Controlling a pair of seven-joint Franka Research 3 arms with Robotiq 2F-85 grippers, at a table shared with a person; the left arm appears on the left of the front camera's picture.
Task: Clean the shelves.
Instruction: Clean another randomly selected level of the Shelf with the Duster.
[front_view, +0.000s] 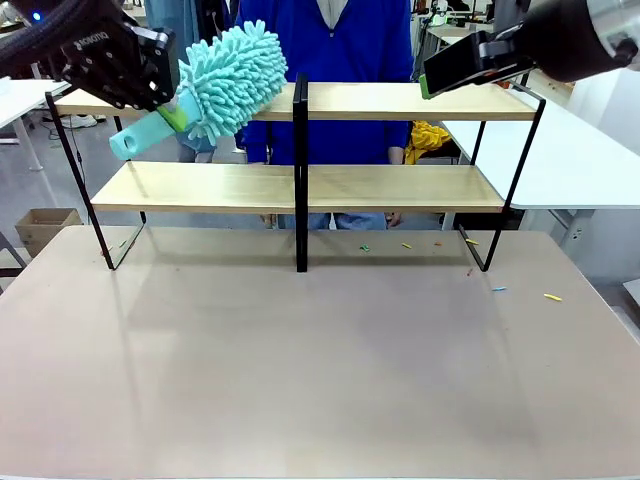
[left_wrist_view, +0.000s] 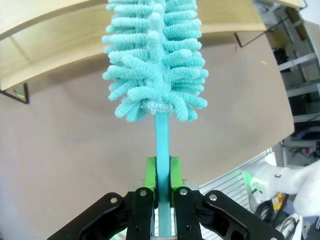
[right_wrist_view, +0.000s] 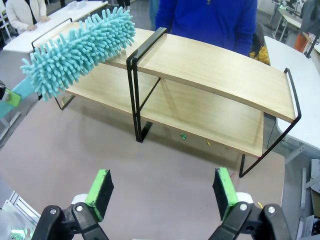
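Look first at ten o'clock in the front view. Your left gripper (front_view: 172, 112) is up there, and it is squeezing the light blue handle (front_view: 135, 140) of a fluffy duster (front_view: 235, 75). The end of the handle sticks out low, toward eight o'clock. The fluffy head points the other way, toward two o'clock. In the left wrist view you see the two green pads (left_wrist_view: 150, 172) pinching the handle from both sides, and the fluffy head goes straight up to twelve o'clock.

The shelves (front_view: 400, 101) stand on the far half of the brown table (front_view: 300, 360), toward twelve o'clock from its middle. They have two boards up high and two boards down low, with a black post (front_view: 300, 170) in the middle. The duster head is over the left top board, and its tip is near the post. You cannot tell if the fluff touches the wood.

A person (front_view: 350, 40) in a blue top stands just behind the shelves at twelve o'clock.

Your right gripper (front_view: 428, 82) is up at two o'clock, on the near side of the right top board. In the right wrist view its jaws are wide apart, and they hold nothing.

Small coloured bits (front_view: 498, 290) lie on the table near the right foot of the shelves, at about four o'clock.
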